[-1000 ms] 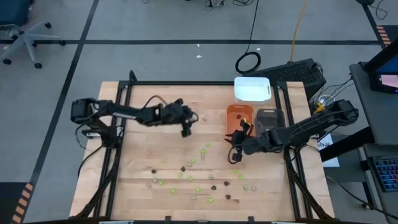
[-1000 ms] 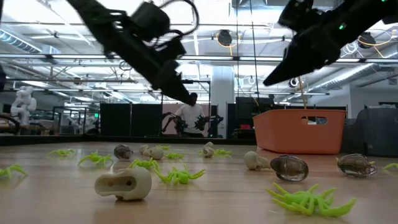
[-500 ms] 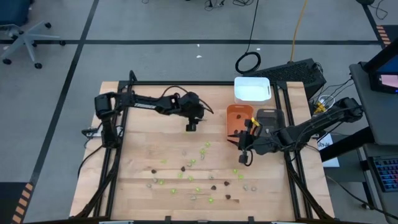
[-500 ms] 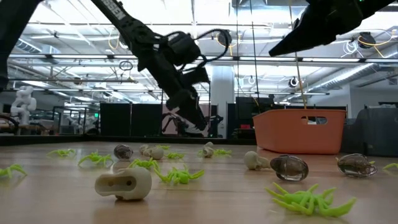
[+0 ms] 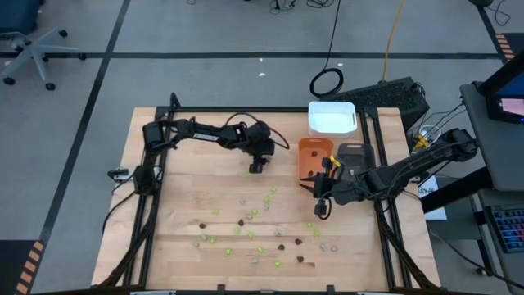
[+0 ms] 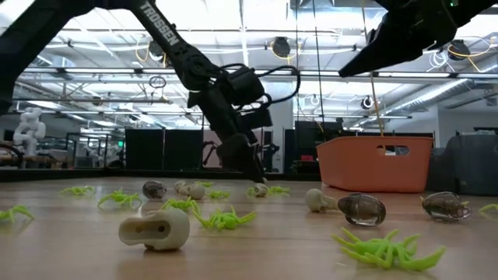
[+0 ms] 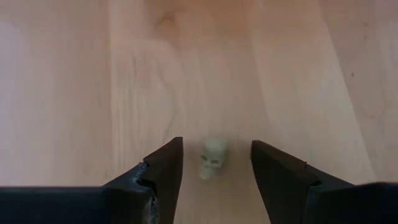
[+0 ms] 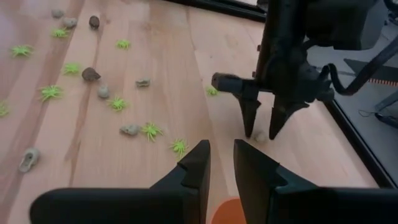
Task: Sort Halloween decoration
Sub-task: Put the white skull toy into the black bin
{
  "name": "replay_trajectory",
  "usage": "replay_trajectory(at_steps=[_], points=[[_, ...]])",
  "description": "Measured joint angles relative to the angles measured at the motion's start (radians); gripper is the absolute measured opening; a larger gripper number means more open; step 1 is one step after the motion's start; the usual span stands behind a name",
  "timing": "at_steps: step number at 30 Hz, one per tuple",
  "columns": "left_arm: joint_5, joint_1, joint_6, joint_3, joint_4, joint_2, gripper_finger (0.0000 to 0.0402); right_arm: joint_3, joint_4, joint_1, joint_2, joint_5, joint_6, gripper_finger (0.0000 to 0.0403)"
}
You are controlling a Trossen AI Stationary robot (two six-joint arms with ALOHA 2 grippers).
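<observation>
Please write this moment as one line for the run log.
left gripper: open, astride pale skull on table | right gripper: narrow gap, empty, by orange tray | pieces: scattered

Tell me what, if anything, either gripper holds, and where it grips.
Nothing is held. The left gripper stands open astride a pale skull, not touching; the right gripper is empty.

Wooden surface (image 5: pixel 188 205) has an orange tray (image 5: pixel 313 154) right of its centre, white tray (image 5: pixel 332 117) just behind that, grey tray (image 5: pixel 354 154) right beside the orange one.
</observation>
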Motion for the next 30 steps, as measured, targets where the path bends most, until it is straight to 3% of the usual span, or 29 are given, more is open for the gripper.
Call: replay_trajectory(at_steps=[6, 9, 19, 30], points=[[0.010, 0.000, 0.015, 0.013, -0.021, 0.014, 0.0189, 0.000, -0.030, 0.001, 0.000, -0.001, 0.032, 0.0059], [0.003, 0.001, -0.005, 0.013, -0.045, 0.014, 0.0170, 0.000, -0.035, 0.001, 0.000, -0.001, 0.046, 0.0059], [0.015, 0.005, -0.010, 0.011, -0.038, 0.014, 0.0015, 0.000, -0.042, 0.001, 0.000, -0.001, 0.049, 0.0059], [0.051, -0.018, -0.054, 0.006, -0.060, -0.018, 0.0013, 0.000, -0.029, 0.000, 0.089, -0.002, 0.053, 0.0059]])
